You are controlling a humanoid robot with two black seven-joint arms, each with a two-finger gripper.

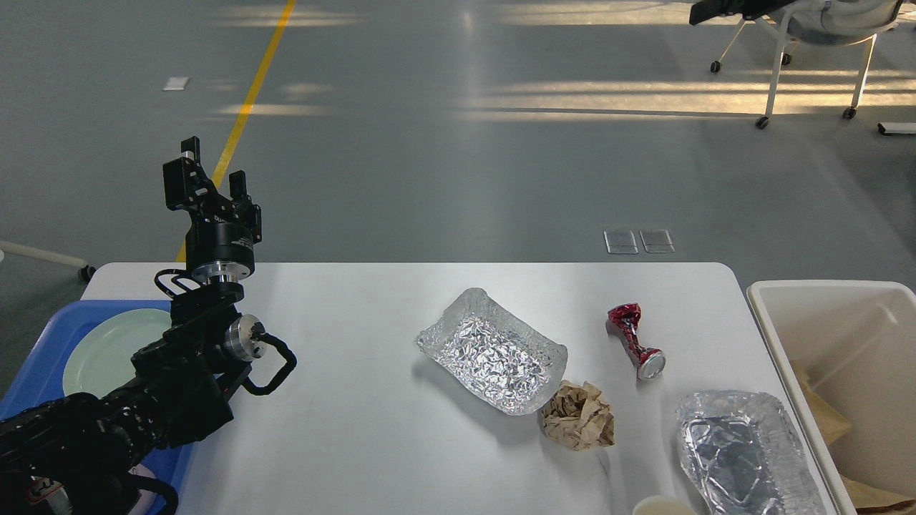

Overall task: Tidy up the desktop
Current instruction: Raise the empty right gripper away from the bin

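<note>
The white desktop (372,408) holds an empty crinkled foil tray (491,350) at its middle, a crushed red can (635,340) to the right of it, and a crumpled brown paper ball (578,415) touching the tray's near corner. A second foil tray (744,450) lies at the front right. My left gripper (213,162) is raised above the table's far left edge, pointing forward, open and empty. A dark tip of my right gripper (723,8) shows only at the top edge, high above the floor; its fingers cannot be told apart.
An off-white bin (760,295) with brown paper inside stands beside the table's right edge. A blue tray (39,357) carrying a pale green plate (107,347) sits at the left. A cup rim (664,506) peeks in at the bottom edge. A wheeled chair (823,43) stands far back right.
</note>
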